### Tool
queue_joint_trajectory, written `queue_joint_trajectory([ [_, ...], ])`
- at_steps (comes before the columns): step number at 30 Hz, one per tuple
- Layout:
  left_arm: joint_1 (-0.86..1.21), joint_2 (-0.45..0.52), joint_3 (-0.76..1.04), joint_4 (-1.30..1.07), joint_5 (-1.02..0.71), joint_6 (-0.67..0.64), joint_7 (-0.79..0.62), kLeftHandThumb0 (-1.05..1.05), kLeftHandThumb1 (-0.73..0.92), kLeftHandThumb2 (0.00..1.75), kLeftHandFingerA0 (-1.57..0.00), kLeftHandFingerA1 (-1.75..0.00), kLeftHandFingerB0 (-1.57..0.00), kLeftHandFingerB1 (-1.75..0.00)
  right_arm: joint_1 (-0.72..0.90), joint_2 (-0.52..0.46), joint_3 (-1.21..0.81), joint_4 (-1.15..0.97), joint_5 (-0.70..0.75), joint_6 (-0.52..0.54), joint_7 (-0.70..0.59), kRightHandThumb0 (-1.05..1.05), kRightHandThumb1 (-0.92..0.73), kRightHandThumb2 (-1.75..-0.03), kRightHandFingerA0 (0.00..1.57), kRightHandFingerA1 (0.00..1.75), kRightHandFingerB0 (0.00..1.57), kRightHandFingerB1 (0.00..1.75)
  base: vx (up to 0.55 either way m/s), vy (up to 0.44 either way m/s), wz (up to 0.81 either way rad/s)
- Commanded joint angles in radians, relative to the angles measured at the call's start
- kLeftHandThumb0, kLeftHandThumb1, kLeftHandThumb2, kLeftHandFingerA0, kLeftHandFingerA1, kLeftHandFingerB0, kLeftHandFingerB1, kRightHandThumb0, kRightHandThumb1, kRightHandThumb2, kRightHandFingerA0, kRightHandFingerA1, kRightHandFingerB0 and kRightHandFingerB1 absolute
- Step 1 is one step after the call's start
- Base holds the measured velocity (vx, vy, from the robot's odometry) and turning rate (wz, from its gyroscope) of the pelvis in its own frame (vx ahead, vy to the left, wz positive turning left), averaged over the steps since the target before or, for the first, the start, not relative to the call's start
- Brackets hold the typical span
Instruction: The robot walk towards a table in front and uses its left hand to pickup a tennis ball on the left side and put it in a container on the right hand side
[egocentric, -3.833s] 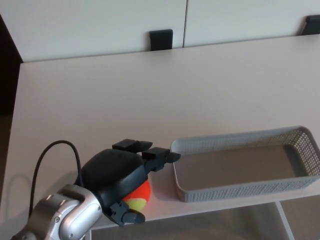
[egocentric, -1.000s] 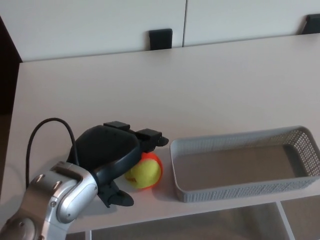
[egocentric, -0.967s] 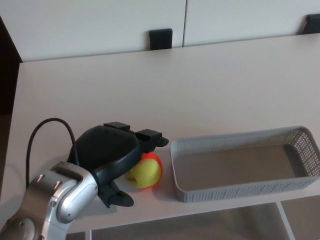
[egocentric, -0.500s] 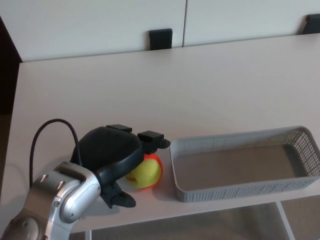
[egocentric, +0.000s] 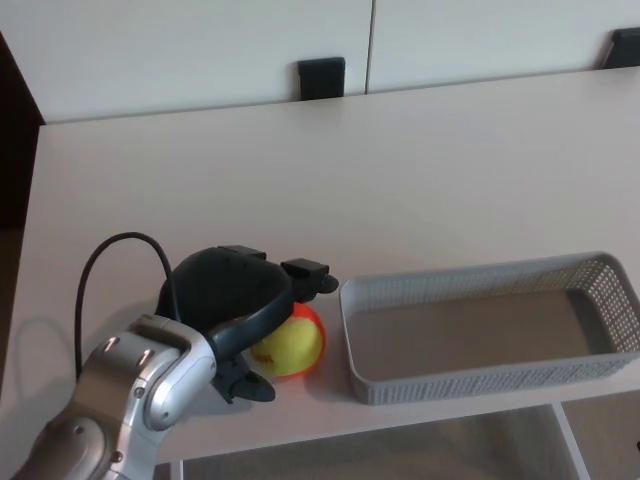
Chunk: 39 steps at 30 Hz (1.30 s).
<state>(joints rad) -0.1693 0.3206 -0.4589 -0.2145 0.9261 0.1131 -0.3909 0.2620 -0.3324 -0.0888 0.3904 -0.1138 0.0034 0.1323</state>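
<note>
Nearest the camera, the silver forearm (egocentric: 135, 395) of the left arm rises from the lower left, ending left of the tennis ball (egocentric: 292, 343). A black cable (egocentric: 88, 285) loops up from the arm, well left of the ball. The left hand (egocentric: 235, 300) lies palm-down over the ball's upper left side. The thumb (egocentric: 250, 388) is tucked low against the ball's near-left edge, and the fingers (egocentric: 310, 270) reach over its top on the far side, but the hand is still open around the ball. The ball, yellow with an orange patch, sits low on the pale counter (egocentric: 300, 180), close to the near edge.

Just right of the ball, almost touching it, stands the container (egocentric: 470, 382), a shallow grey mesh tray lying lengthwise toward the right. Its left wall stands between the ball and the tray's inside, and nothing lies in it.

Far beyond the ball, a black block (egocentric: 321, 78) sits at the counter's back edge. A second dark piece (egocentric: 625, 48) shows far off to the right, cut by the frame.
</note>
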Motion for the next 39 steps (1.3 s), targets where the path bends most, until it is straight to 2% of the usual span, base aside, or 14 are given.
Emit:
queue_joint_trajectory([
  [1, -0.035, -0.004, -0.015, 0.045, 0.044, 0.007, 0.037, -0.53, 0.31, 0.63, -0.42, -0.45, -0.35, -0.41, -0.012, -0.021, 0.000, 0.009, -0.005, 0.003, 0.003, -0.31, -0.66, -0.59, 0.52, 0.45, 0.34, 0.37, 0.00, 0.000, 0.00],
  [6, -0.079, -0.024, -0.030, 0.097, 0.061, 0.023, 0.038, -0.52, 0.36, 0.53, -0.47, -0.40, -0.39, -0.35, -0.031, -0.015, -0.003, 0.009, -0.001, 0.009, -0.001, -0.31, -0.66, -0.59, 0.51, 0.45, 0.35, 0.37, 0.00, 0.000, 0.00],
  [7, -0.091, -0.036, -0.043, 0.114, 0.071, 0.027, 0.043, -0.49, 0.29, 0.75, -0.45, -0.53, -0.29, -0.44, -0.037, -0.019, -0.006, 0.011, 0.000, 0.012, -0.002, -0.31, -0.65, -0.59, 0.52, 0.44, 0.36, 0.37, 0.00, 0.000, 0.00],
  [8, -0.098, -0.046, -0.053, 0.123, 0.077, 0.033, 0.045, -0.55, 0.36, 0.53, -0.51, -0.40, -0.43, -0.36, -0.040, -0.022, -0.007, 0.012, 0.001, 0.011, 0.001, -0.32, -0.66, -0.59, 0.52, 0.45, 0.35, 0.37, 0.00, 0.000, 0.00],
  [16, -0.101, -0.074, -0.108, 0.119, 0.097, 0.036, 0.023, -0.53, 0.38, 0.53, -0.62, -0.42, -0.49, -0.37, -0.027, -0.022, 0.000, -0.005, -0.004, 0.013, 0.002, -0.32, -0.66, -0.59, 0.53, 0.45, 0.35, 0.37, 0.00, 0.000, 0.00],
  [17, -0.103, -0.086, -0.113, 0.121, 0.085, 0.037, 0.015, -0.18, 0.53, 0.56, -1.16, -0.66, -0.75, -0.48, -0.026, -0.022, -0.001, -0.008, -0.004, 0.015, 0.001, -0.32, -0.66, -0.59, 0.55, 0.46, 0.36, 0.37, 0.00, 0.000, 0.00],
  [20, -0.105, -0.105, -0.122, 0.126, 0.067, 0.040, 0.003, -0.18, 0.53, 0.56, -1.16, -0.66, -0.75, -0.48, -0.026, -0.023, -0.003, -0.012, -0.003, 0.020, 0.001, -0.32, -0.66, -0.59, 0.55, 0.46, 0.36, 0.37, 0.00, 0.000, 0.00],
  [21, -0.116, -0.100, -0.137, 0.131, 0.091, 0.045, -0.014, -0.19, 0.62, 0.58, -1.11, -0.72, -0.76, -0.47, -0.027, -0.025, -0.005, -0.013, -0.002, 0.021, 0.001, -0.32, -0.66, -0.59, 0.56, 0.46, 0.36, 0.37, 0.00, 0.000, 0.00],
  [25, -0.145, -0.095, -0.178, 0.147, 0.140, 0.090, -0.082, -0.13, 0.58, 0.57, -1.01, -0.88, -0.77, -0.48, -0.029, -0.034, -0.003, -0.024, -0.011, 0.032, 0.000, -0.32, -0.66, -0.59, 0.56, 0.45, 0.37, 0.37, 0.00, 0.000, 0.00],
  [26, -0.144, -0.089, -0.177, 0.145, 0.135, 0.094, -0.091, -0.32, 0.76, 0.64, -1.09, -0.63, -0.75, -0.47, -0.030, -0.036, -0.002, -0.026, -0.012, 0.031, 0.003, -0.32, -0.66, -0.59, 0.56, 0.46, 0.37, 0.37, 0.00, 0.000, 0.00],
  [33, -0.145, -0.074, -0.178, 0.128, 0.142, 0.119, -0.126, -0.37, 0.78, 0.63, -1.08, -0.66, -0.79, -0.48, -0.032, -0.044, 0.004, -0.038, -0.017, 0.041, 0.006, -0.32, -0.66, -0.59, 0.55, 0.46, 0.37, 0.37, 0.00, 0.000, 0.00],
  [36, -0.149, -0.058, -0.170, 0.122, 0.141, 0.117, -0.128, -0.42, 0.76, 0.63, -1.07, -0.71, -0.87, -0.53, -0.035, -0.049, 0.009, -0.038, -0.021, 0.042, 0.012, -0.32, -0.66, -0.59, 0.54, 0.45, 0.37, 0.37, 0.00, 0.000, 0.00],
  [37, -0.147, -0.052, -0.168, 0.125, 0.140, 0.111, -0.113, -0.36, 0.76, 0.62, -1.02, -0.90, -0.90, -0.55, -0.036, -0.049, 0.010, -0.042, -0.021, 0.048, 0.014, -0.33, -0.66, -0.59, 0.54, 0.46, 0.38, 0.38, 0.00, 0.000, 0.00],
  [39, -0.143, -0.042, -0.164, 0.128, 0.140, 0.101, -0.091, -0.36, 0.76, 0.62, -1.02, -0.90, -0.90, -0.55, -0.038, -0.048, 0.012, -0.047, -0.020, 0.057, 0.016, -0.33, -0.66, -0.59, 0.54, 0.46, 0.38, 0.38, 0.00, 0.000, 0.00],
])
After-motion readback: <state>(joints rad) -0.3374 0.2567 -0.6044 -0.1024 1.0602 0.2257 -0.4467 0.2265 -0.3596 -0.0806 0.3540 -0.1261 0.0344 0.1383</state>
